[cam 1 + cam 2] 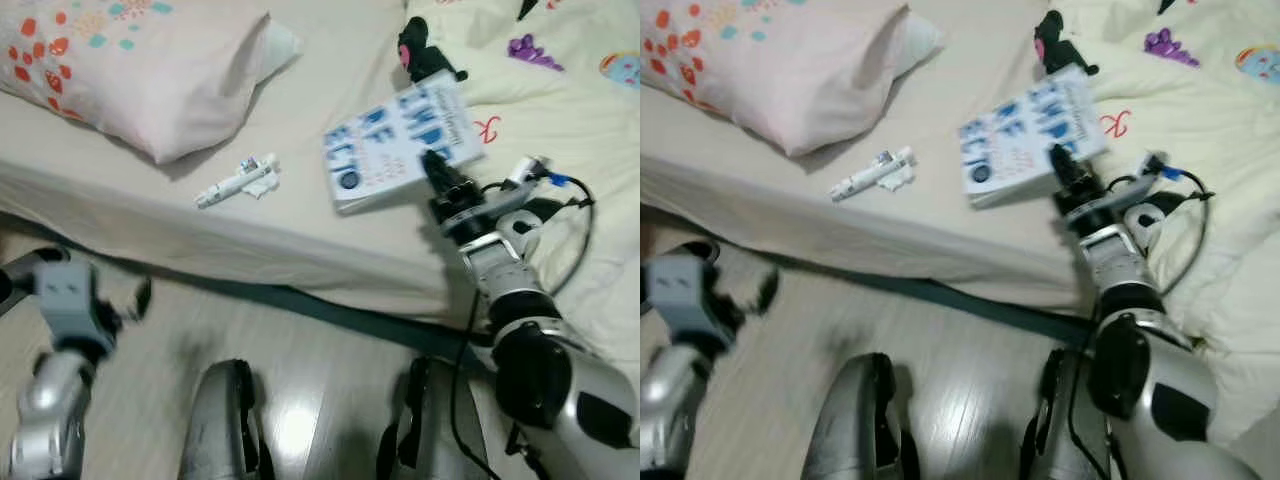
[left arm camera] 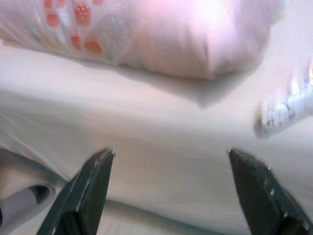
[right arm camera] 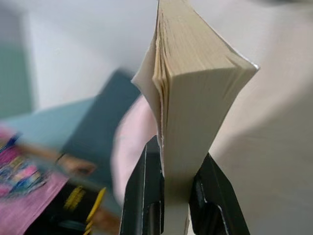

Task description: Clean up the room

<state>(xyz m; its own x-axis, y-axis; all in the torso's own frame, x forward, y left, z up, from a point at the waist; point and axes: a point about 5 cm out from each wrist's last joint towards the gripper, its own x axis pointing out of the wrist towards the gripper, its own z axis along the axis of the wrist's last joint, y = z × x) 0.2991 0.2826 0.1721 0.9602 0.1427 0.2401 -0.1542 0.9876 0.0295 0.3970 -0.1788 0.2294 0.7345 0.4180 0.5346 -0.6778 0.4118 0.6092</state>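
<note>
While the right claw (image 1: 432, 160) pinches the near edge of a blue-lettered white book (image 1: 398, 140), its fingers clamped on the pages, the book is tilted above the bed (image 1: 300, 215). To its left a white pen-like tube (image 1: 235, 181) lies beside crumpled paper, with a flowered pillow (image 1: 140, 65) farther left. A black toy (image 1: 418, 50) sits beyond the book on the printed quilt (image 1: 580, 110). Over the floor at near left, the left claw (image 2: 171, 191) hangs with fingers spread wide, holding nothing.
</note>
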